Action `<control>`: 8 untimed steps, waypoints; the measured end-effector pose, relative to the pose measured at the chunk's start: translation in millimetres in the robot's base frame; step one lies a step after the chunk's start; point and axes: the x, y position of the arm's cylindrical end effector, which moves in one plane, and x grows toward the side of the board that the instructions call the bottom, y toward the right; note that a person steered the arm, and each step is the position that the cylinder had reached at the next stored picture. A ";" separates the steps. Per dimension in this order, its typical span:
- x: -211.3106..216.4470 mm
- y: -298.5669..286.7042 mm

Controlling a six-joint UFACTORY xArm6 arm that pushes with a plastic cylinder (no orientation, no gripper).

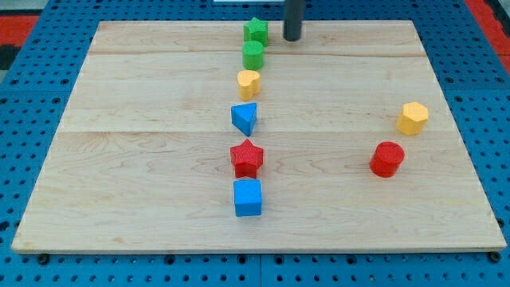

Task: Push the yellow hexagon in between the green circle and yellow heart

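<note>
The yellow hexagon [413, 118] lies at the view's right side of the board. The green circle [253, 54] sits near the top centre, with the yellow heart [249, 83] just below it, almost touching. My tip [292, 37] is at the view's top, right of the green star [256, 31] and up and to the right of the green circle. It is far from the yellow hexagon and touches no block.
A blue triangle [245, 118], a red star [246, 158] and a blue cube [248, 197] continue the column downward. A red cylinder [387, 159] lies just below-left of the yellow hexagon. The wooden board [143, 159] rests on a blue pegboard surface.
</note>
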 end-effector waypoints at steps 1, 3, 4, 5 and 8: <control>34.4 25.7; 90.9 122.0; 120.1 171.6; 152.1 216.3; 188.2 141.0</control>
